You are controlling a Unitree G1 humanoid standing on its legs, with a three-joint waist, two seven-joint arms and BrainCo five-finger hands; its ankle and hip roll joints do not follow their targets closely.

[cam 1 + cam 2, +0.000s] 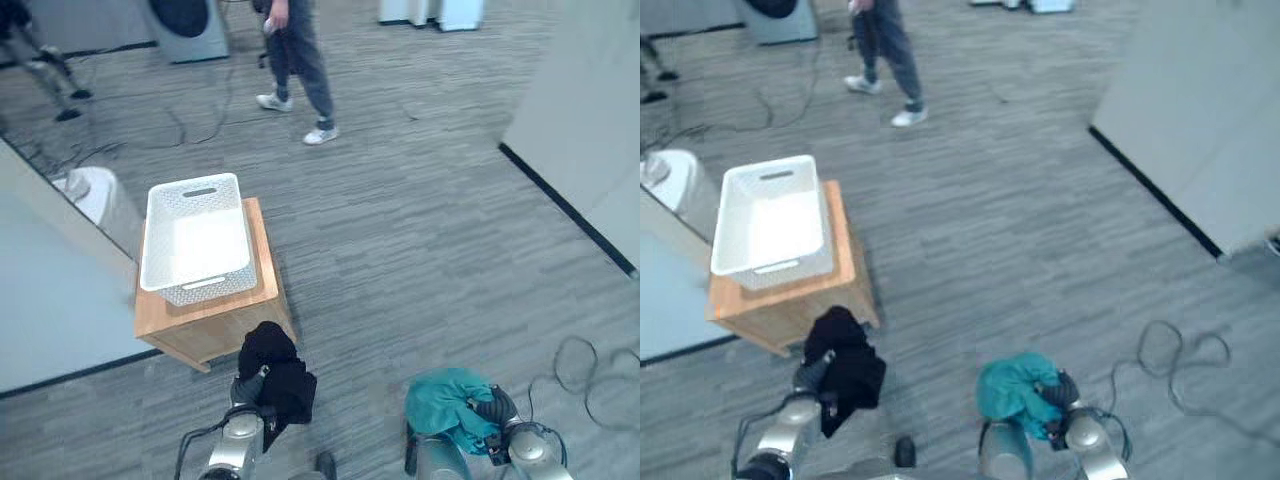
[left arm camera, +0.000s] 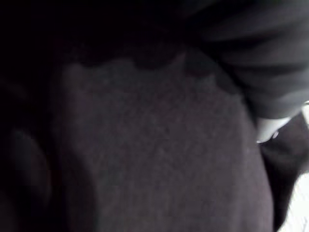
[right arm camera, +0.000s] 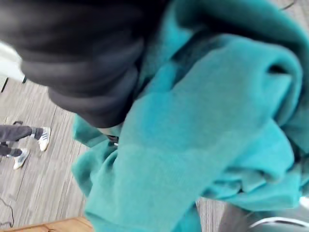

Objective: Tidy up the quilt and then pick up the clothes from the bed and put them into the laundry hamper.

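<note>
Head views, looking down at a grey carpeted floor (image 1: 420,250). The left robot hand (image 1: 250,385) grips a bundle of black clothing (image 1: 275,372), which hangs beside the front corner of a low wooden stand (image 1: 215,325); in its own wrist view dark cloth covers the fingers. The right robot hand (image 1: 492,408) grips a bunched teal garment (image 1: 447,405), held well apart from the black one; in its wrist view the teal cloth (image 3: 207,140) wraps over the hand's dark cover. A white perforated laundry hamper (image 1: 196,238) sits on the stand, nothing visible inside it. A person (image 1: 295,60) in grey trousers and white shoes stands on the floor beyond the hamper
</note>
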